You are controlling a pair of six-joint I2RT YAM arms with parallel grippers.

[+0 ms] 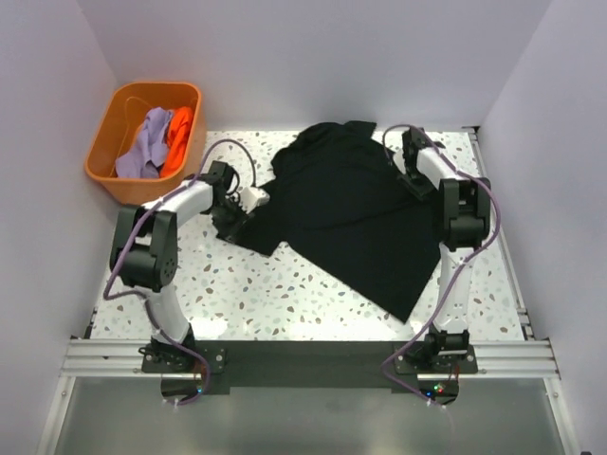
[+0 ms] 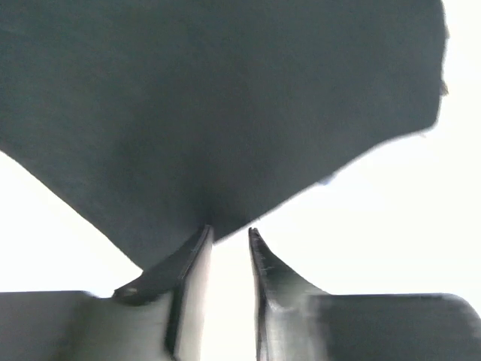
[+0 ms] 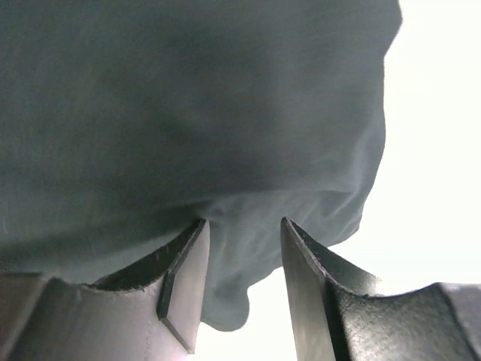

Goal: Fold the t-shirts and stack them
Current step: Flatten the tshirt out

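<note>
Black cloth fills most of both wrist views. I read the black t-shirt (image 1: 351, 213) as lying spread on the speckled table (image 1: 285, 294), between the 2 sets of jaws.

1. Left gripper (image 2: 229, 237): the jaws stand nearly together, with 1 narrow slit between them. A pointed edge of the shirt ends right at the fingertips (image 2: 197, 263), directly ahead of the jaws. The slit behind the tips shows only bright table. I cannot tell whether the tips nip the edge or merely touch it. From above, these jaws sit at the shirt's left sleeve.

2. Right gripper (image 3: 244, 229): the jaws stand part-spread over the shirt and pinch nothing. Part of the shirt shows through the gap and lies beneath the jaws, not gripped between their inner faces. The rest of the shirt spreads ahead of these jaws and to their left, with bright table to their right.

3. Orange tub (image 1: 100, 161): it sits well apart from the left jaws, on their outer side. It holds 1 lavender t-shirt (image 1: 147, 142) and 1 orange t-shirt (image 1: 180, 133), bunched and touching.
</note>
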